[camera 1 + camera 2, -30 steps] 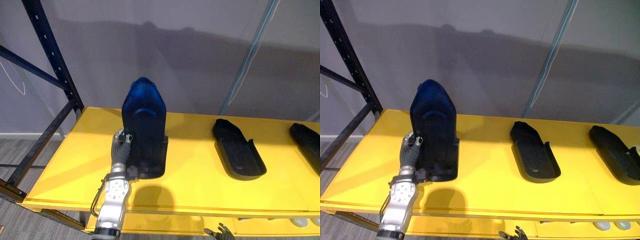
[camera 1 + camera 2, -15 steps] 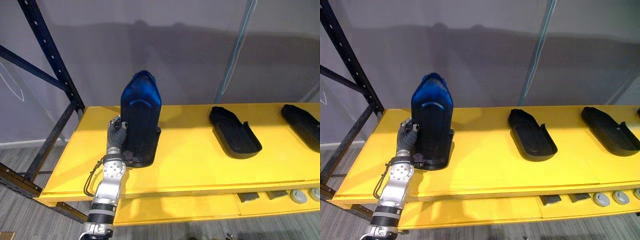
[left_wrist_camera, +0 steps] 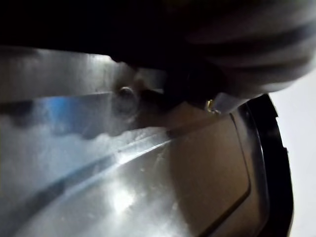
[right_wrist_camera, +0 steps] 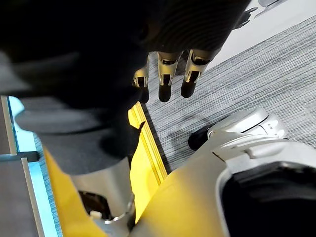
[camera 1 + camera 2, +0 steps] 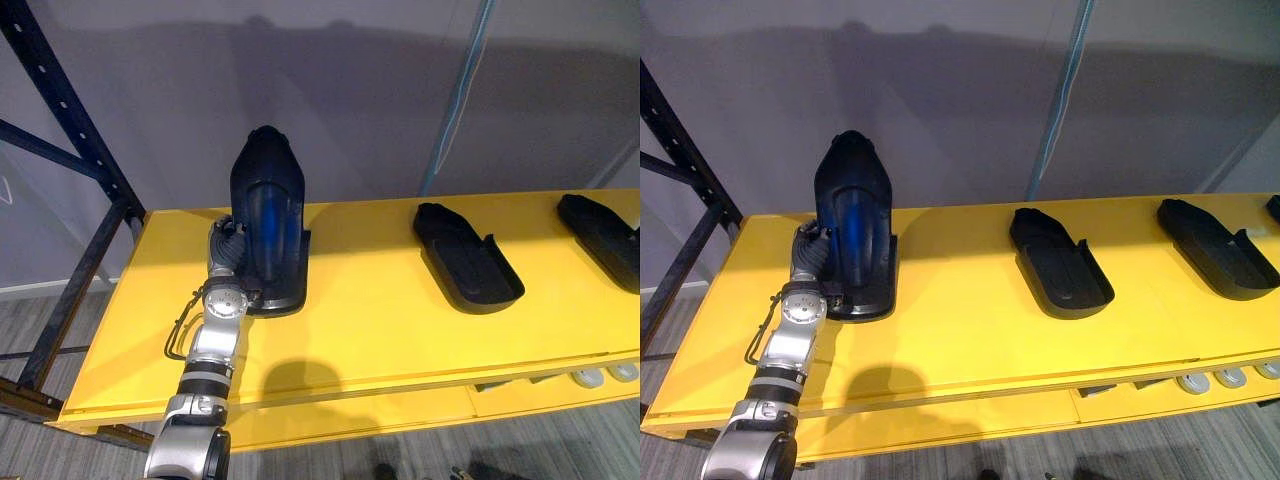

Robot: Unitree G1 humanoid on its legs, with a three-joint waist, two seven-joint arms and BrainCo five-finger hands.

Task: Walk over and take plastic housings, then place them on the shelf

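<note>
Three housings: held housing (image 5: 268, 225) standing on end at the left of the shelf (image 5: 380, 330); middle housing (image 5: 468, 262) and right housing (image 5: 600, 225) lying flat, hollow side up, well apart from each other.
Left robot hand (image 5: 226, 255): clamped on the held housing's left edge, low down, near the end that rests on the shelf.
Right robot hand (image 4: 166, 84): hanging loose above the grey floor (image 4: 256, 74), spread and empty.
Step in hand: by the look of it, turning the held housing while it stands on end.
Doing it well: pivot slowly about the resting end; keep to the bare stretch left of the middle housing; let go only once it stands steady; draw off to the left without catching the rim.
Material: dark hard plastic, glossy, with a blue sheen down the held one's face; probably slippery in a side pinch.
Shape: long shell, rounded narrow tip, broader squared base, raised side walls.
Shelf surface: smooth flat yellow board; likely to let the base skid if pushed.
</note>
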